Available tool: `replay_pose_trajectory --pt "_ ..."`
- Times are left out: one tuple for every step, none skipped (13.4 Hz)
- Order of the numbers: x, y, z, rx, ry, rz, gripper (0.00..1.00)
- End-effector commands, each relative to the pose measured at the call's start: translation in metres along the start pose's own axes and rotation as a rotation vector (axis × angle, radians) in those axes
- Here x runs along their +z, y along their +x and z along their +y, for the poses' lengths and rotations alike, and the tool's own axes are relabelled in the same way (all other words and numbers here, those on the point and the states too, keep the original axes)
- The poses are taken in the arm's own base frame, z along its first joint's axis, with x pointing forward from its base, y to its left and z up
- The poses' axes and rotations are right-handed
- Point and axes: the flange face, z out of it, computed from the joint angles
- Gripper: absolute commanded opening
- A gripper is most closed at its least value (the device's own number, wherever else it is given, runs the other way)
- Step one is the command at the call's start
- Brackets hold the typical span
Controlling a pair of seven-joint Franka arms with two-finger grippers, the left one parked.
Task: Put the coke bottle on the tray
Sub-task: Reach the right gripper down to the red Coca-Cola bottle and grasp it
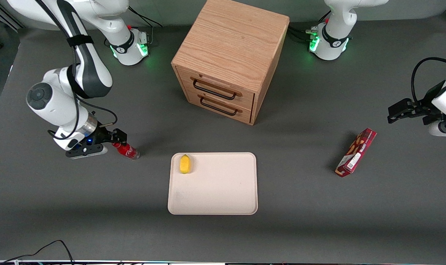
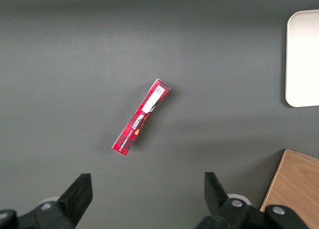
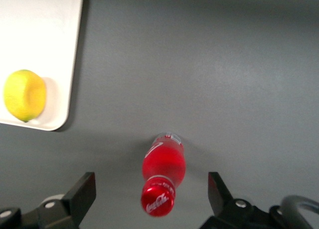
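- The gripper (image 1: 114, 141) of the working arm is seen low over the table (image 1: 61, 206) at the working arm's end, with the fingers spread wide and nothing held between them.
- The coke bottle (image 1: 126, 149) is found on the table directly under the gripper's opening; in the wrist view the bottle (image 3: 163, 173) sits between the two finger tips without touching either.
- In the front view the bottle's long axis is judged to run from about 10 o'clock to 4 o'clock, the cap end toward the gripper and the clear base toward the tray (image 1: 223, 198). Whether it is lying or only tilted cannot be told for certain.
- The coming move is judged to turn on this: the fingers straddle the bottle across its short width, so only a small descent and a closing should be needed.
- White script can be made out on the red cap and label in the wrist view, in the Coca-Cola style.
- The tray lies at roughly 4 o'clock from the bottle, nearer the front camera; a lemon (image 1: 185, 163) rests in its corner closest to the bottle.
- The wooden drawer cabinet (image 1: 226, 62) stands at 12 o'clock from the tray.
- A long red snack box (image 1: 356, 152) lies toward the parked arm's end; its print is too small to read.
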Motion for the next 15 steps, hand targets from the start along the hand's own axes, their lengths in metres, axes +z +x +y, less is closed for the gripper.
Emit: replay_pose_trajectory --pt "0.002 -0.009 0.002 -0.003 -0.002 0.02 0.98" --pt "0.005 -0.012 0.002 -0.003 -0.002 0.014 0.94" --pt "0.005 -0.013 0.002 -0.005 -0.002 0.017 0.81" --pt "0.004 -0.014 0.003 -0.003 -0.003 0.017 0.66" --pt "0.005 -0.015 0.003 -0.005 -0.003 0.014 0.47" --pt "0.006 -0.017 0.003 -0.004 -0.004 0.011 0.31" --pt "0.005 -0.017 0.003 -0.007 -0.006 0.013 0.13" --pt "0.005 -0.017 0.004 -0.008 -0.009 0.011 0.0" --pt "0.003 -0.017 0.004 -0.008 -0.009 0.01 0.0" --pt "-0.004 -0.017 0.004 -0.005 -0.01 0.019 0.0" --pt "-0.016 -0.016 0.003 -0.002 -0.009 0.014 0.0" --pt "-0.039 -0.012 0.004 0.0 -0.01 -0.006 0.0" --pt "-0.069 -0.007 0.004 0.0 -0.009 -0.045 0.0" --pt "-0.105 0.003 0.004 0.01 -0.007 -0.077 0.0" --pt "-0.144 0.014 0.002 0.013 -0.004 -0.096 0.0"
